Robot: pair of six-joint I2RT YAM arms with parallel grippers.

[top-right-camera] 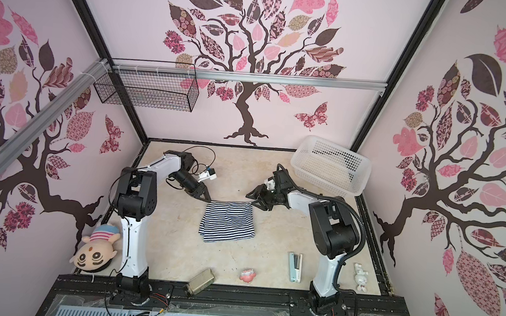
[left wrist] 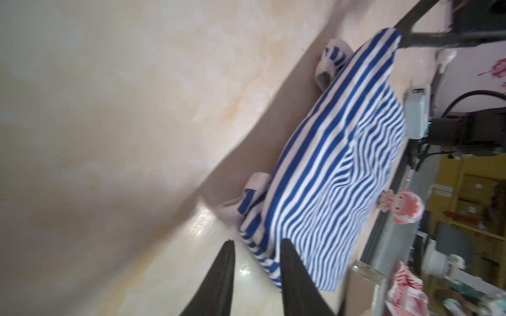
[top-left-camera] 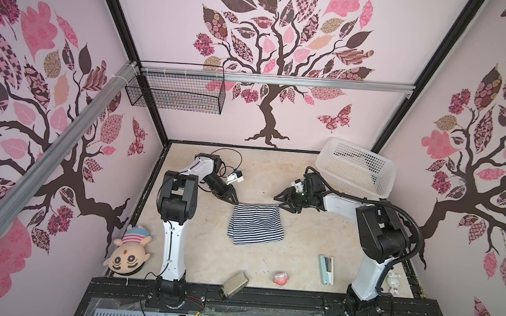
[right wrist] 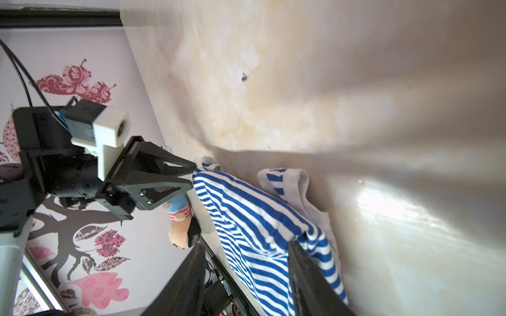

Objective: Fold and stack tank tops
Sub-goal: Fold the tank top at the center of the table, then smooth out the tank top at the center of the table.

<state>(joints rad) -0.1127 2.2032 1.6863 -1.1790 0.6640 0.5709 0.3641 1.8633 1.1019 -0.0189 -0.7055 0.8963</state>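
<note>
Centrally, folded tank top point(top-left-camera: 256, 224), open table point(top-left-camera: 311, 232) along its side edges.

— Where does the tank top point(top-left-camera: 256, 224) lie on my feed?
— I see it mid-table, between the two arms; left gripper point(top-left-camera: 236, 201) at its far left corner; right gripper point(top-left-camera: 277, 201) at its far right corner; basket point(top-left-camera: 352, 181) far right; doll point(top-left-camera: 127, 254) near left; stapler point(top-left-camera: 325, 269) near right.
</note>
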